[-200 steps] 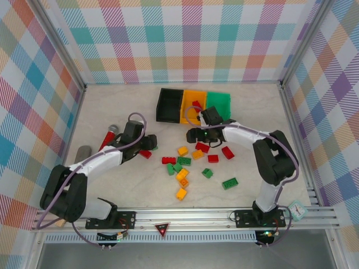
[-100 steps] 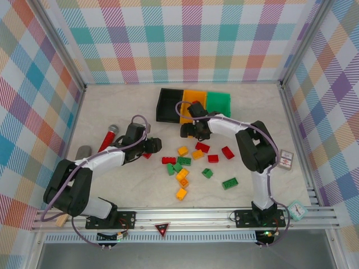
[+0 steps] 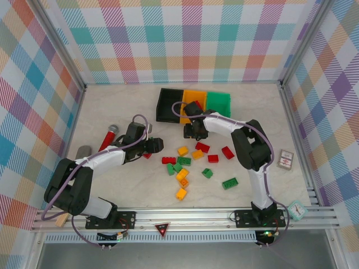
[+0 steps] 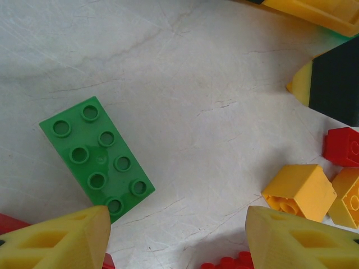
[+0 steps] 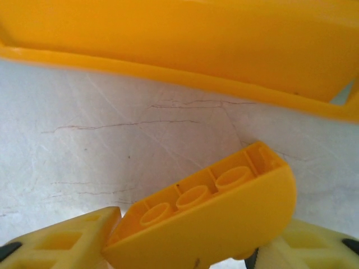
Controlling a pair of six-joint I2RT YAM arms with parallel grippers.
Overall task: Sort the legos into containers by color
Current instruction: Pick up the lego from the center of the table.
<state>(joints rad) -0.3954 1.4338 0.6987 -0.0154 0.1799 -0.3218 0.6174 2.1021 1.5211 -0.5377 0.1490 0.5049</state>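
The containers stand in a row at the back: black point(image 3: 167, 104), orange point(image 3: 193, 100) and green point(image 3: 219, 101). Red, green and yellow-orange legos point(image 3: 183, 161) lie scattered on the table in front of them. Just in front of the orange bin point(image 5: 179, 33), my right gripper point(image 3: 191, 132) point(image 5: 185, 238) is shut on a yellow-orange lego point(image 5: 224, 218), tilted with its hollow underside showing. My left gripper point(image 3: 153, 145) point(image 4: 176, 227) is open low over the table with bare marble between its fingers. A green lego point(image 4: 98, 158) lies by its left finger, a yellow-orange one point(image 4: 297, 190) by its right.
A red-and-grey microphone-like stick point(image 3: 109, 136) and a grey cylinder point(image 3: 83, 152) lie left of the left arm. A small card point(image 3: 286, 158) and a little clock point(image 3: 297, 210) sit at the right. A lone green lego point(image 3: 229, 183) lies nearer the front.
My right gripper has shifted left along the front of the bins and closed on the yellow-orange lego. The left gripper has crept slightly right and stays open.
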